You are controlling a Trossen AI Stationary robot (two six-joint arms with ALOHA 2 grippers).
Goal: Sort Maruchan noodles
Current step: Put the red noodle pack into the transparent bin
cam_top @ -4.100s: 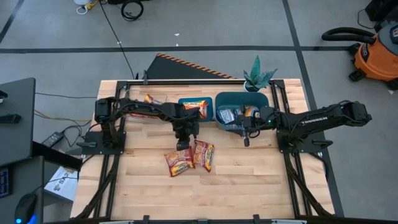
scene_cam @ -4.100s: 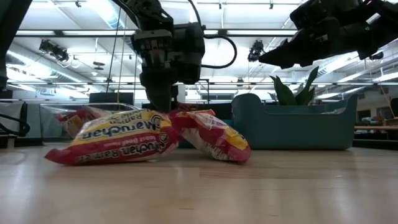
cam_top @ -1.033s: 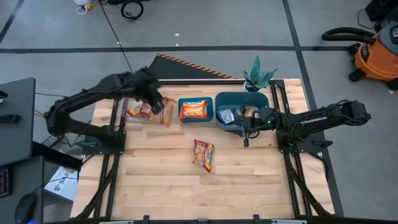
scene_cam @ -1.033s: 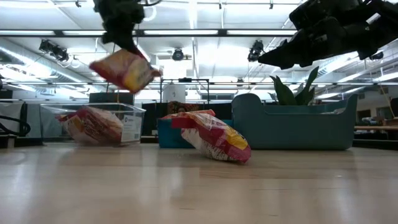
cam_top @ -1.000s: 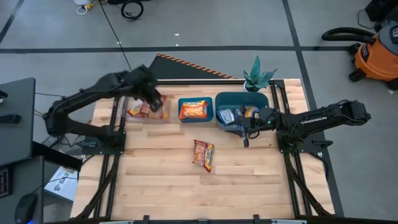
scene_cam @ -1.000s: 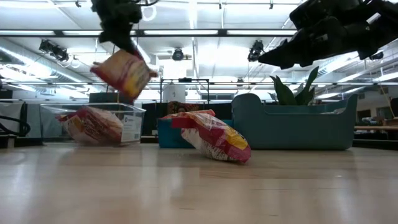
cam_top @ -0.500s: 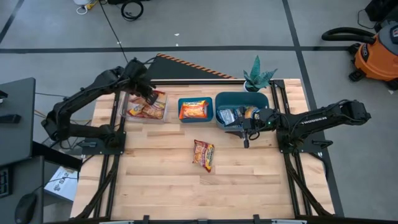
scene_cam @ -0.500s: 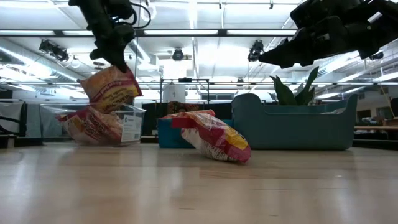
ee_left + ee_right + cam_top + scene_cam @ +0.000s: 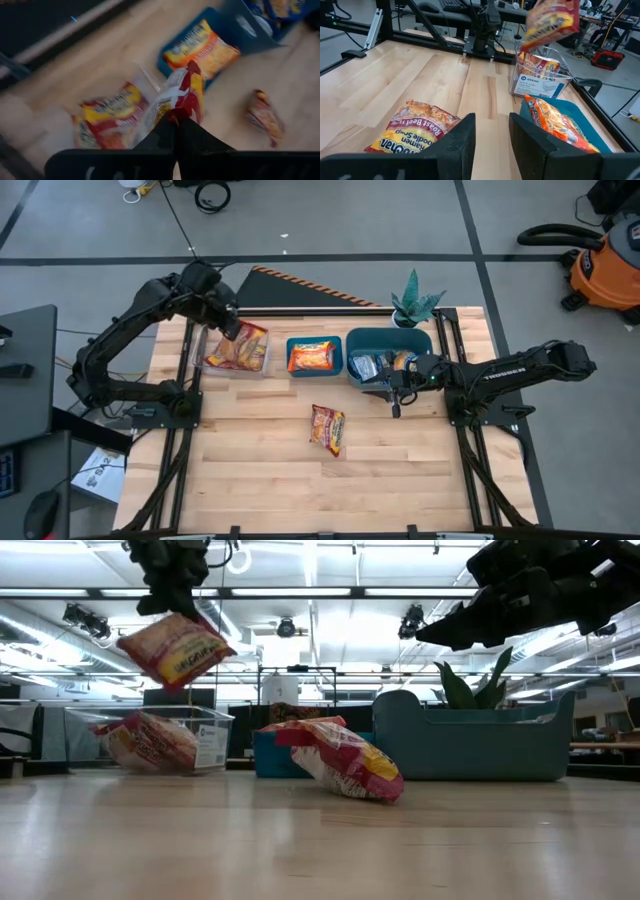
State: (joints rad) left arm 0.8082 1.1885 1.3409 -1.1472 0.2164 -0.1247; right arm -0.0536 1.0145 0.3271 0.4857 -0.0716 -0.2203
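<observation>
Left pincer (image 9: 172, 602) pinches a red crinkly plastic ramen packet (image 9: 172, 647) by its top edge, hanging tilted below it, clear above the clear plastic tray (image 9: 211, 735). Right pincer (image 9: 491, 131) spread, beside the big teal bin (image 9: 368, 340). Second red packet (image 9: 327, 428) lies on open counter (image 9: 400, 470), well apart.

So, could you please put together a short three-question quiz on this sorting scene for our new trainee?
1. True or false: the left gripper holds a red packet in the air above the clear tray.
2. Which container holds the orange packet? A) the small teal bin B) the large teal bin C) the clear tray
3. Fill in: one red packet lies loose on the ____, in front of the bins.

Key: 1 true; 2 A; 3 table. The right gripper waits with open fingers beside the large teal bin.
</observation>
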